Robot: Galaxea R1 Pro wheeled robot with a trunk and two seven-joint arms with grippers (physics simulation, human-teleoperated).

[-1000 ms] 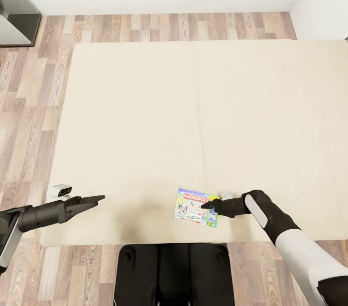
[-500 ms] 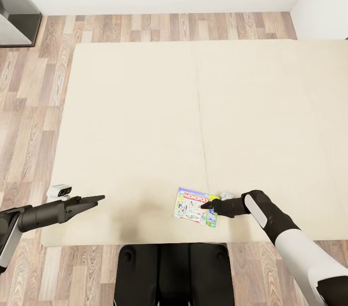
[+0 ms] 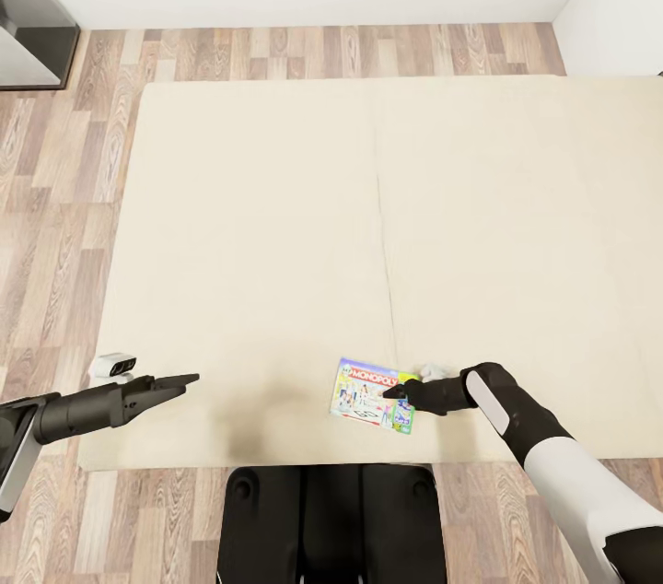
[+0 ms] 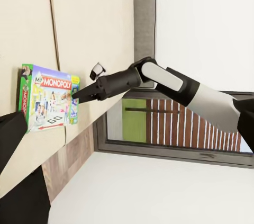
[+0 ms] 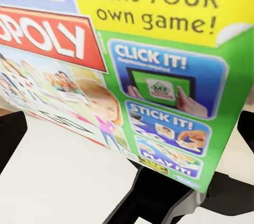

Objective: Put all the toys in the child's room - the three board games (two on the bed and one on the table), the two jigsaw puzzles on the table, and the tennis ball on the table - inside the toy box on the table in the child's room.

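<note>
Cream mattress pads of the bed take up most of the head view, with wood-plank floor around them and a white wall at 12 o'clock. One board game, a pale green box printed "Monopoly", shows near the bed's edge at about 6 o'clock, just on the left-hand side of the seam between the two pads. The robot is parked at the bedside.

The right gripper comes in low from 4 o'clock, and its dark tip sits at the box's right edge, over the green side panel. In the right wrist view the box art is very close, with dark finger parts below it. I cannot tell whether the fingers are already touching the box.

The left gripper hangs over the bed at 8 o'clock, well apart from the game, its fingers spread open and holding nothing, probably parked out of the way.
</note>
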